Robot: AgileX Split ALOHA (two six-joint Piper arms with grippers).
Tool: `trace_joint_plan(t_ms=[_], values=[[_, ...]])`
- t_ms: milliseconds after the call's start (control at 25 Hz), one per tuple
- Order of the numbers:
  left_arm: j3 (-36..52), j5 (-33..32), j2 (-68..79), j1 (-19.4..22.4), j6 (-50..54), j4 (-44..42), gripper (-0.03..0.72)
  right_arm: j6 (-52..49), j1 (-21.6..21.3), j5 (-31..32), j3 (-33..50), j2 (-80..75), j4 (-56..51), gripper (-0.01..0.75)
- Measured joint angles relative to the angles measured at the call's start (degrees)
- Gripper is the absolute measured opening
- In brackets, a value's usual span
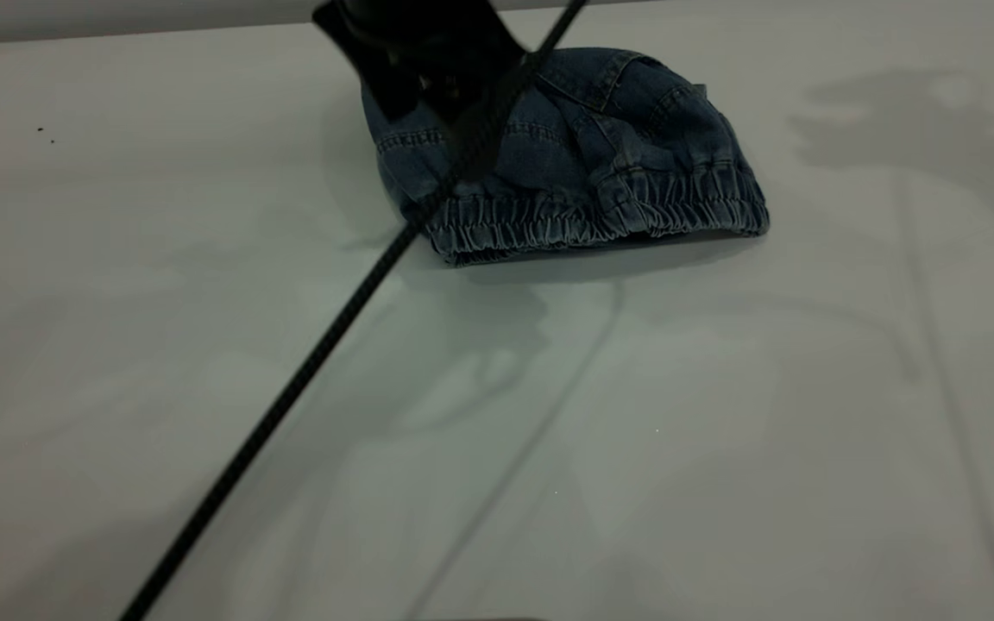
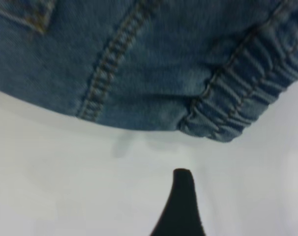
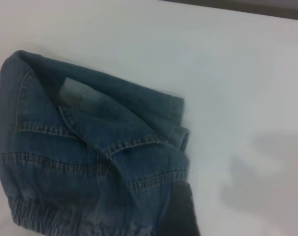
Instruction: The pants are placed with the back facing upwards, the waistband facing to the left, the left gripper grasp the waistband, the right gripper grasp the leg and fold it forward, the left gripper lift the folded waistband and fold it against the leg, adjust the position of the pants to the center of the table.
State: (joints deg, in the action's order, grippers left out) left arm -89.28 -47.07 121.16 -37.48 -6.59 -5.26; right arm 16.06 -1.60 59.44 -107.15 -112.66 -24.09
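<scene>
The pants (image 1: 583, 147) lie folded into a compact bundle toward the far side of the table (image 1: 204, 345), with the ruffled waistband (image 1: 600, 226) along the near edge. The left gripper (image 1: 415, 52) hangs over the bundle's left end, its cable (image 1: 307, 362) running down across the tabletop; whether its fingers are spread cannot be told. One black fingertip (image 2: 182, 196) shows just off the denim, not touching it

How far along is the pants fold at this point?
Both folds look done: the pants lie as a compact bundle, the waistband along its near edge. In hand: the left gripper hangs over the bundle's left end; whether it grips is unclear. Left: the bundle sits toward the far edge of the table, so centring remains.
</scene>
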Motion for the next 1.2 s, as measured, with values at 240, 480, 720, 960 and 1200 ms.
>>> trace_joint_plan(t_ms=[240,480,720,960,1200], values=[[0.00,0.47,4.47,0.00,1.09,-1.04,0.573,0.02,0.00,0.04,0.00,0.00,0.00,0.510],[0.00,1.99,8.93,0.00,6.04,-7.96,0.573,0.02,0.00,0.46,0.00,0.00,0.00,0.510],[0.00,6.76,11.74,0.00,10.67,-10.90,0.570,0.32,0.00,0.51,0.00,0.00,0.00,0.510],[-0.08,10.98,12.54,0.00,12.38,-10.10,0.475,1.06,0.00,0.53,0.00,0.00,0.00,0.510],[-0.10,10.96,12.54,0.00,12.77,-9.93,0.115,1.06,0.00,0.53,0.00,0.00,0.00,0.510]])
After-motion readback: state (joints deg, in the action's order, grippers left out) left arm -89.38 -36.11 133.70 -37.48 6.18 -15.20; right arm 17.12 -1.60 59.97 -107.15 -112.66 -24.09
